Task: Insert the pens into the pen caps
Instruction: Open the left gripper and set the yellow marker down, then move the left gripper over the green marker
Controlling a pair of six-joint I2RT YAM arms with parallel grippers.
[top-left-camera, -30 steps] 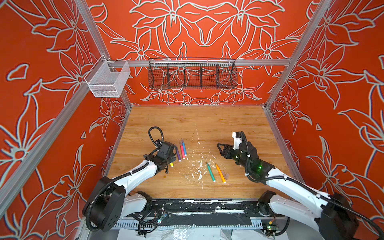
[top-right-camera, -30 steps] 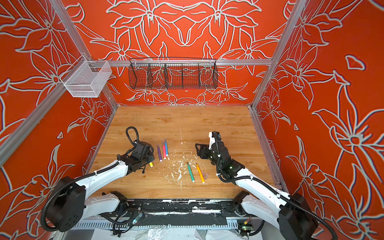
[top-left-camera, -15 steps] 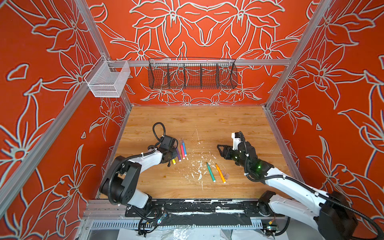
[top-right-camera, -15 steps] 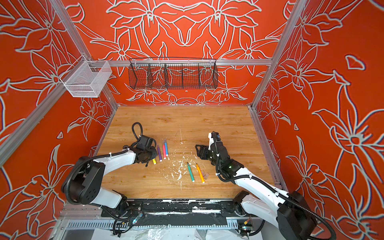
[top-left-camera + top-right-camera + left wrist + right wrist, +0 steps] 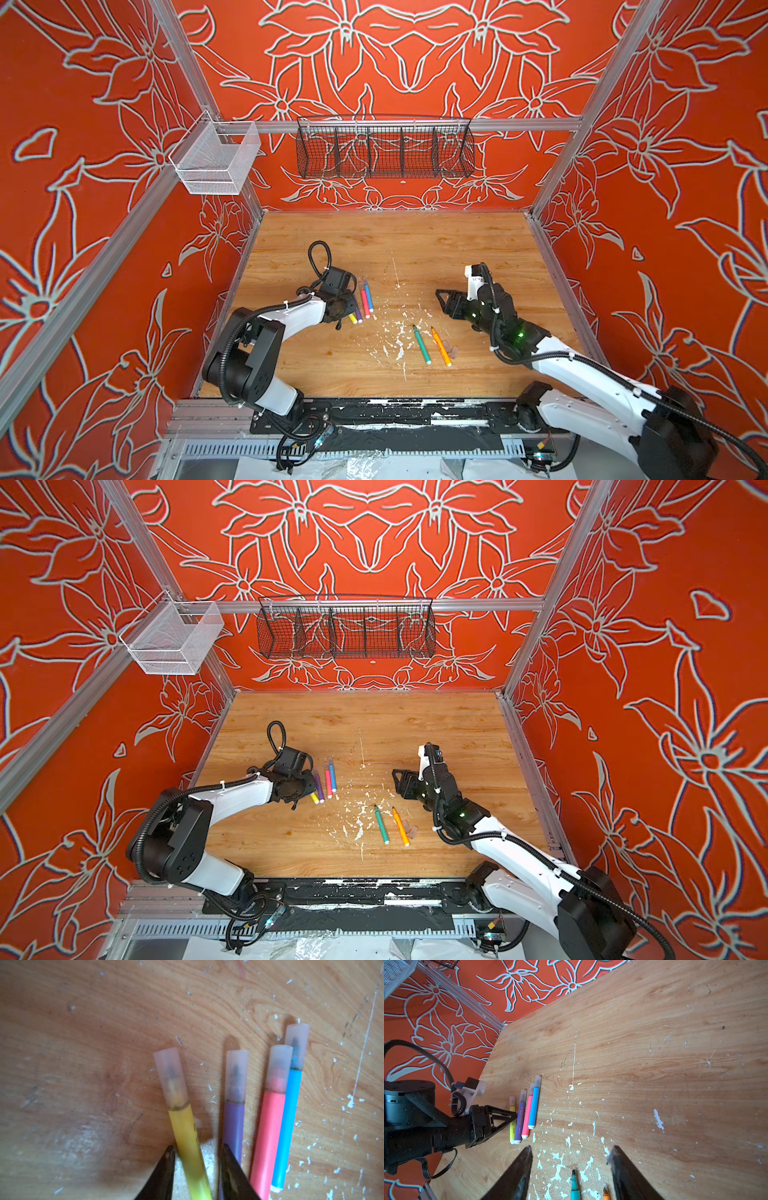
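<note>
Frosted caps (image 5: 236,1072) cover four pens (image 5: 270,1126) lying side by side left of centre on the wooden table (image 5: 395,249); the left gripper (image 5: 197,1145) stands parted around the yellow pen (image 5: 185,1132). Green pen (image 5: 422,345) and orange pen (image 5: 440,347) lie bare at centre, right gripper (image 5: 572,1146) spread, empty. Barrel print (image 5: 520,1120) illegible.

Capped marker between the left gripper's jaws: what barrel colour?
Yellow marker; left wrist view shows it best.

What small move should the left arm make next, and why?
I would probably raise the left gripper straight up, clear of the yellow felt-tip marker. That marker already wears its translucent plastic cap and lies on the wooden table beside the capped purple felt-tip marker, and the jaws stand apart around it, so nothing seems left to do there.
</note>
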